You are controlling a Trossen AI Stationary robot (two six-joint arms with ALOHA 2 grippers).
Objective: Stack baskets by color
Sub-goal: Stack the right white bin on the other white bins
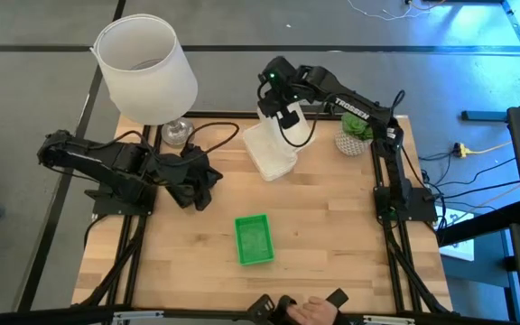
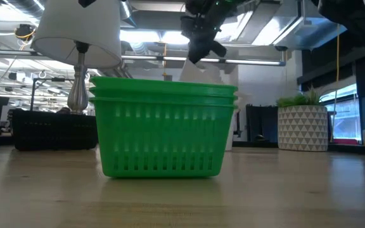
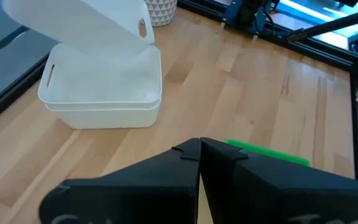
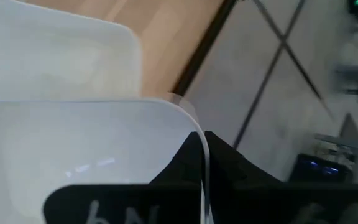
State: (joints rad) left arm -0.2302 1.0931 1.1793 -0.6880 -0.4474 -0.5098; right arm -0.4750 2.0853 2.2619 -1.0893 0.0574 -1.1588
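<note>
My right gripper [image 1: 287,116] reaches to the table's far middle and is shut on a white basket [image 3: 86,18], which hangs tilted over a stack of two white baskets [image 1: 269,155]. Whether the held basket touches the stack, I cannot tell. A stack of green baskets [image 1: 254,239] stands base down near the front middle of the table. My left gripper [image 3: 199,149] hovers at the left, shut, with nothing between its fingers. A black basket [image 2: 56,130] rests on the table at the left. My right gripper pinches the white basket's thin side wall [image 4: 205,163] close to a rounded corner, one finger inside the basket and one outside. The fingers slant down from the table's far right. The basket is lifted and tilted, its lower part over the white stack [image 3: 104,87].
A big white lampshade [image 1: 143,68] on a metal foot stands at the far left corner. A small potted plant [image 1: 355,131] is at the far right. A person's hand [image 1: 319,311] shows at the near edge. Bare wood lies around the green stack.
</note>
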